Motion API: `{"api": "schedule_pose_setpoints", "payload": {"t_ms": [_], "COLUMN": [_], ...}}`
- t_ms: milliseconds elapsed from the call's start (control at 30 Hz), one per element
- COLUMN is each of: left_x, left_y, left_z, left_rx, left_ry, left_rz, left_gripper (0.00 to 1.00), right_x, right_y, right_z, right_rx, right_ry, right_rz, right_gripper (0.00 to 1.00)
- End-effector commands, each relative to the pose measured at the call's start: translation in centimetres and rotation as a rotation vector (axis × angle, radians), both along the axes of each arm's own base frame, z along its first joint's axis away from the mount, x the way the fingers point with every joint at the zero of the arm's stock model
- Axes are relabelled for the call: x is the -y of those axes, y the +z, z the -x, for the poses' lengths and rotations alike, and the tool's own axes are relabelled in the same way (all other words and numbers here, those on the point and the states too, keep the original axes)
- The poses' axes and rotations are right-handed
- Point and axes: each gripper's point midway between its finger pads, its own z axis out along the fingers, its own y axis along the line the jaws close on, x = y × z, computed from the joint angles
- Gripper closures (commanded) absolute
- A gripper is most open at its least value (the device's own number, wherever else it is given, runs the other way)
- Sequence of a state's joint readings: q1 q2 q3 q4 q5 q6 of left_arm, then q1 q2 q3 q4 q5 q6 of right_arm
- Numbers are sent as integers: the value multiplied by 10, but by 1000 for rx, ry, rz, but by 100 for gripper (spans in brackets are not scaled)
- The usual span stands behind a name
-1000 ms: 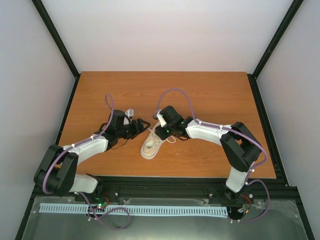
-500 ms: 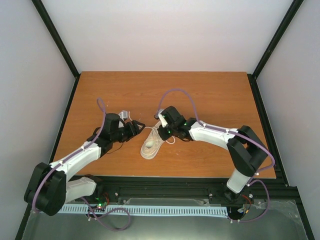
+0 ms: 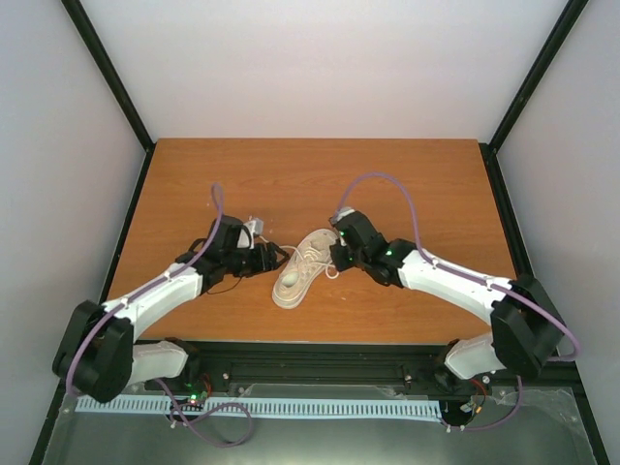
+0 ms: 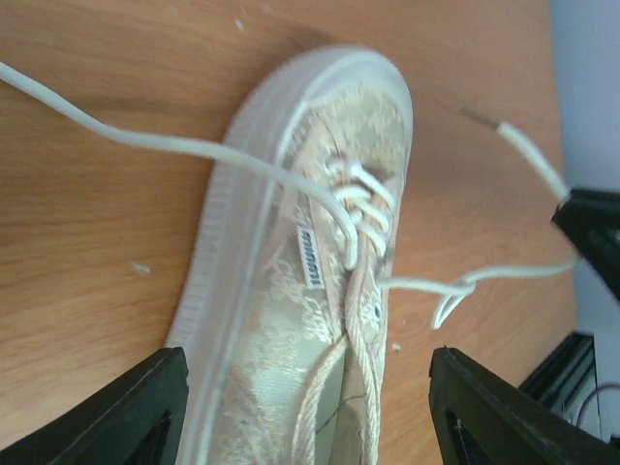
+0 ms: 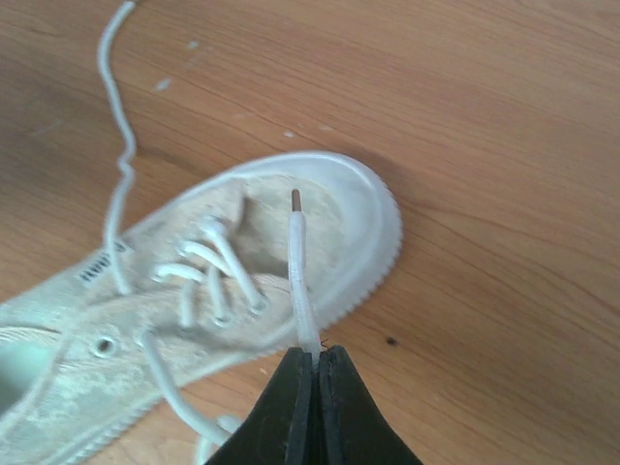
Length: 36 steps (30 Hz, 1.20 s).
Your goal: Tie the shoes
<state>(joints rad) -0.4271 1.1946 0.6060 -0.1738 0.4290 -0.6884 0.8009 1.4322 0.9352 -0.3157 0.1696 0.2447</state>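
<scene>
The cream sneaker (image 3: 298,271) lies on the wooden table (image 3: 407,184), toe toward the far right. My right gripper (image 3: 336,254) sits by the toe. In the right wrist view it (image 5: 315,356) is shut on the end of one pale lace (image 5: 301,271), held over the shoe's toe (image 5: 339,218). My left gripper (image 3: 274,258) is open at the shoe's left side. In the left wrist view its fingers (image 4: 126,412) stand wide apart on either side of the shoe's heel half (image 4: 291,320). The other lace (image 4: 145,140) trails off to the upper left.
A black rail (image 3: 339,349) runs along the table's near edge. White walls and black frame posts (image 3: 107,68) close the back and sides. Purple cables (image 3: 387,184) arch over both arms. The right gripper's dark tip (image 4: 593,232) shows in the left wrist view.
My right gripper has drawn back to the right off the shoe with the lace end, uncovering the toe. My left gripper has shifted close to the shoe's left side.
</scene>
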Motion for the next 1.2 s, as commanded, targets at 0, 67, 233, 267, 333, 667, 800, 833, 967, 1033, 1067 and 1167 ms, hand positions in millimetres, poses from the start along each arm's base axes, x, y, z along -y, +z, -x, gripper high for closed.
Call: {"api": "schedule_pose_setpoints", "payload": {"t_ms": [0, 67, 233, 267, 333, 667, 800, 833, 967, 1033, 1067, 1167], "left_x": [28, 39, 70, 73, 77, 27, -25, -33, -46, -47, -49, -53], "left_y": [-9, -16, -17, -14, -3, 15, 4, 3, -10, -14, -24, -43], "left_z": [15, 19, 35, 38, 41, -20, -63, -72, -100, -115, -120, -129], "left_rx": [-28, -55, -105, -110, -103, -42, -40, -43, -71, -90, -118, -194], "left_ry": [-156, -191, -299, -315, -336, -77, 177, 218, 303, 321, 327, 346], "left_rz": [-29, -23, 74, 88, 118, 8, -215, -243, -314, -344, -369, -410], "left_gripper": [30, 30, 31, 31, 31, 21, 21, 20, 22, 25, 27, 35], "right_x": [47, 65, 102, 108, 121, 125, 117, 115, 110, 108, 108, 107], "right_y": [-2, -7, -22, -24, -28, 5, 14, 17, 23, 26, 27, 29], "right_z": [-4, -4, 2, 2, 4, 0, -1, -1, -2, -2, -2, 0], "right_rx": [-5, -24, -76, -85, -103, -49, -37, -33, -13, -3, 1, 14], "right_ry": [-187, -246, -360, -377, -413, -368, -330, -321, -297, -290, -287, -273], "right_rz": [3, -13, -67, -80, -100, -167, -197, -208, -244, -256, -260, -273], "right_gripper": [97, 97, 97, 97, 96, 23, 18, 17, 16, 15, 15, 15]}}
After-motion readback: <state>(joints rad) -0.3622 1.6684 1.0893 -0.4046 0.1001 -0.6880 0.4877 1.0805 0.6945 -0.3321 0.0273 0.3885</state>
